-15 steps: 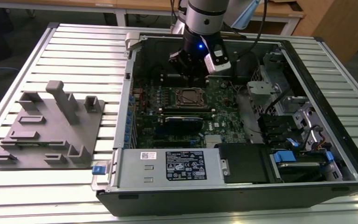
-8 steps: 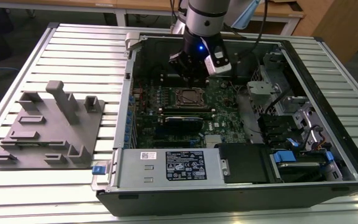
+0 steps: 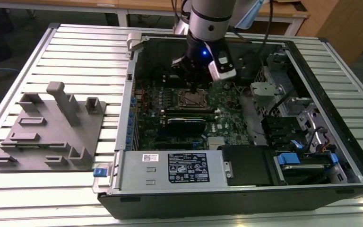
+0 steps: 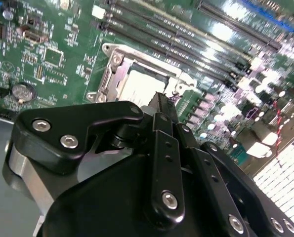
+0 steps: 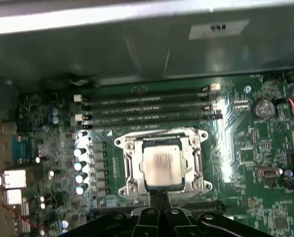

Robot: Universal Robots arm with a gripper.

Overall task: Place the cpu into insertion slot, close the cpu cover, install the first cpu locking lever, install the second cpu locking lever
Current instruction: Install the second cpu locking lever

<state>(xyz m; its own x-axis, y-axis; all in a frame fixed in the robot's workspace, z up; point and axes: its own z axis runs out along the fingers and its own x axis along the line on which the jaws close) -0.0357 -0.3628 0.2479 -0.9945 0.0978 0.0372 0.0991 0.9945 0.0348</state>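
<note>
Fingers [image 5: 159, 197] pressed together, empty, beside cpu [image 5: 162, 165] under cpu cover [image 5: 129, 165]; misaligned push risks scraping board.

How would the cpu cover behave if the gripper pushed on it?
The cpu cover looks like a thin metal frame, so probably stiff and light. It lies flat around the cpu, so it would likely not slide. The gripper is at its edge.
</note>
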